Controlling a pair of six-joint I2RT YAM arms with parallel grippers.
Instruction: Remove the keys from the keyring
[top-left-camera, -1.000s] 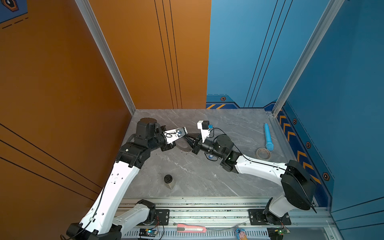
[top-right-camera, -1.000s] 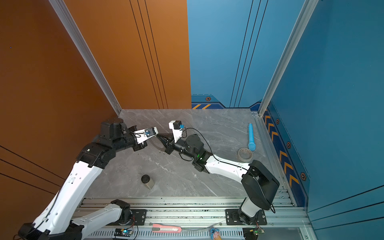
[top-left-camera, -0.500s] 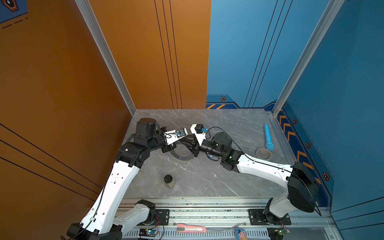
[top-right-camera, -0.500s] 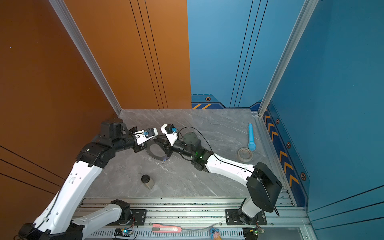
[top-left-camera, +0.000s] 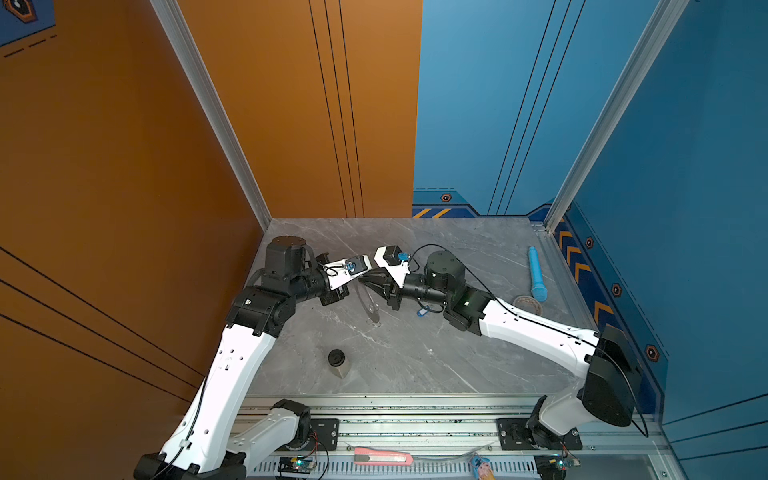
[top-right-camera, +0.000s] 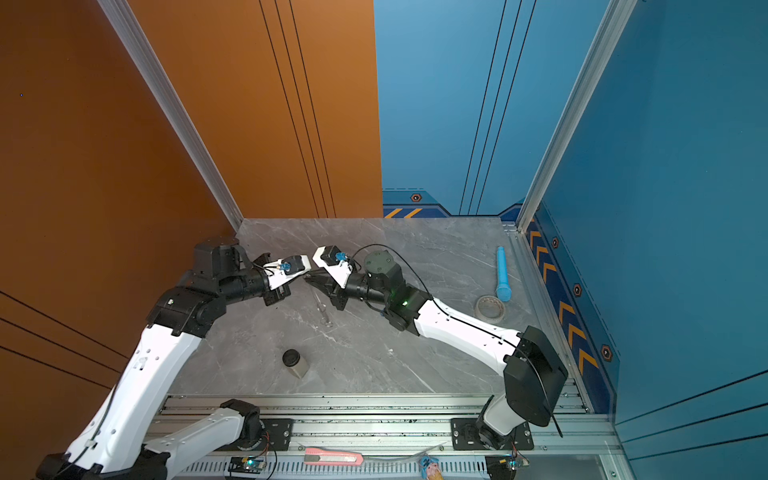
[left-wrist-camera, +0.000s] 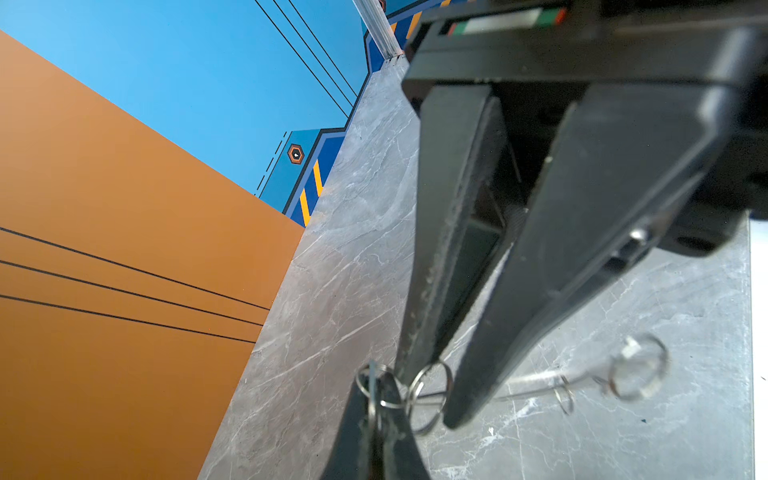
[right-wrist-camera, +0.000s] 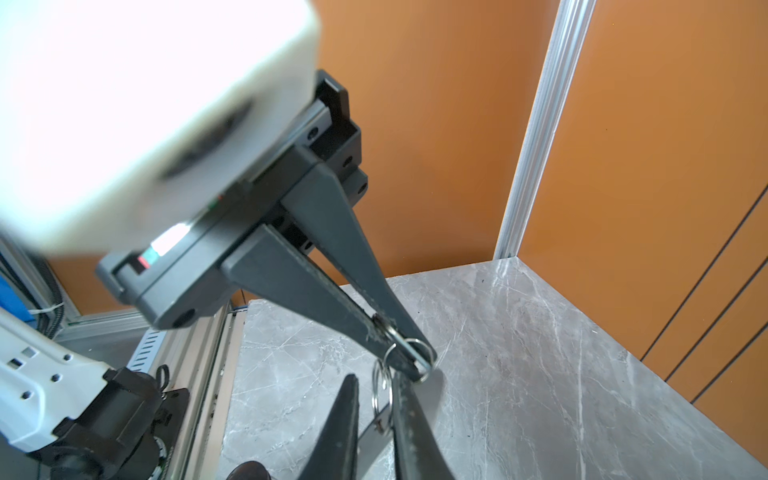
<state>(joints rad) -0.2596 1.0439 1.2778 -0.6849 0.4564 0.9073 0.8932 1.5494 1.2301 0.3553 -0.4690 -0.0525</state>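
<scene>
The keyring hangs edge-on above the table, a thin metal strip also visible in a top view. My left gripper is shut on its rim; the left wrist view shows its tips pinching the metal beside a small wire loop. My right gripper meets it tip to tip. Its fingers stand narrowly apart around a wire loop, with a gap on one side. One of the keys, a blue tag, lies on the table under the right arm.
A beige tape roll and a blue cylinder lie at the right edge of the table. A small jar with a black lid stands near the front. A red utility knife rests on the front rail. Walls close three sides.
The right gripper has opened a little, close to the left gripper's tips. The keyring, a broader oval half a second ago, now hangs edge-on. The left arm has barely moved.
</scene>
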